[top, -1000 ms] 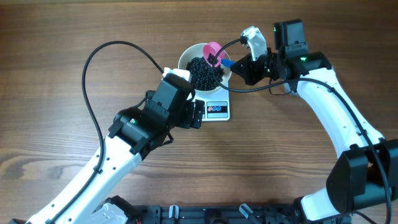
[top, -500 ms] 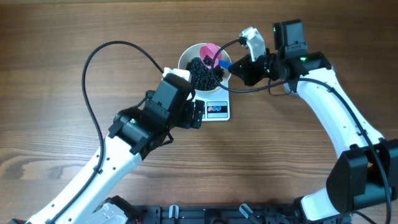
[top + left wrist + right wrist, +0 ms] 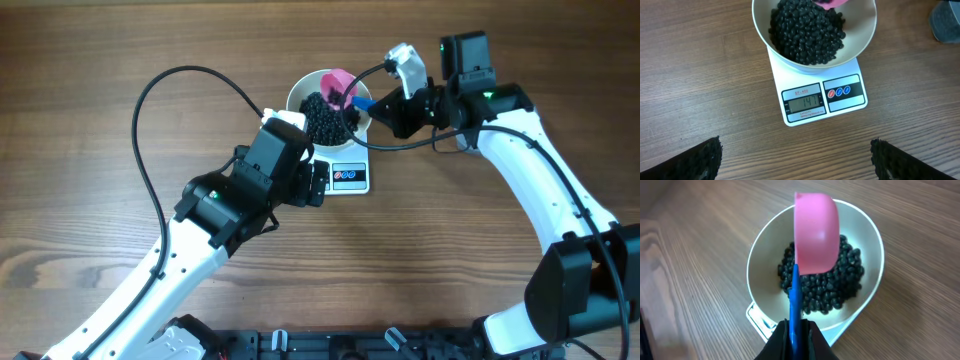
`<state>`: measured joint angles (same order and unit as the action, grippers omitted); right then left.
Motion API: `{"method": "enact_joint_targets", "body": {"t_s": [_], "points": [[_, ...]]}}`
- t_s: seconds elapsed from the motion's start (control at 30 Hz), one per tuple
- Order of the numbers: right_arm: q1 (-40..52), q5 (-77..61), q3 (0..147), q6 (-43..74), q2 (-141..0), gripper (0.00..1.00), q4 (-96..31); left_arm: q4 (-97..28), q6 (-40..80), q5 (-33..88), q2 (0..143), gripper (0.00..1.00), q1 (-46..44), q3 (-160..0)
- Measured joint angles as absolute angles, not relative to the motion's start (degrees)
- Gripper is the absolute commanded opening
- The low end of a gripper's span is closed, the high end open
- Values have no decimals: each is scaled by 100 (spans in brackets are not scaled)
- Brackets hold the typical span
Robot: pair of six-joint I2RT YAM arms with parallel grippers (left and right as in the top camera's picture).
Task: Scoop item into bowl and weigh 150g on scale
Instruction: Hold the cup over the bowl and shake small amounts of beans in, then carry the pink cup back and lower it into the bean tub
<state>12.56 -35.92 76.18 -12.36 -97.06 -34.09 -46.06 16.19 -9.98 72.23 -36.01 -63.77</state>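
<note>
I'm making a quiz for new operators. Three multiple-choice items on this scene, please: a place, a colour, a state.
1. The white bowl stands: A on the scale; B on bare table; C on a plate.
2. The scoop's cup is: A green; B pink; C yellow.
3. The right tool is: A open; B shut on the scoop's handle; C out of view.
1 A, the scale's display pokes out beneath it; 2 B, pink above the black beads; 3 B, it pinches the blue handle.

I saw a brown, wood-grained table (image 3: 80, 120). The white scale (image 3: 812, 102) lay flat on it, just above centre in my overhead view.
</note>
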Motion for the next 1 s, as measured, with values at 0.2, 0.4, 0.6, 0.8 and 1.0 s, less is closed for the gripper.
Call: {"method": "enact_joint_targets", "body": {"t_s": [0.2, 0.4, 0.6, 0.8, 1.0], "points": [[1256, -3249, 7618, -1094, -9706, 5, -3406, -4606, 1619, -998, 7223, 100, -3601, -6377], [1256, -3249, 7618, -1072, -9706, 4, -3404, -4606, 1619, -998, 7223, 100, -3601, -6377], [1256, -3249, 7618, -1070, -9706, 4, -3404, -4606, 1619, -998, 7223, 100, -3601, -6377], [1256, -3249, 7618, -1004, -9706, 4, -3393, -4606, 1619, -998, 7223, 100, -3601, -6377], [1256, -3251, 7618, -292, -9706, 4, -2932, -4606, 1619, -998, 7223, 100, -3601, -6377]]}}
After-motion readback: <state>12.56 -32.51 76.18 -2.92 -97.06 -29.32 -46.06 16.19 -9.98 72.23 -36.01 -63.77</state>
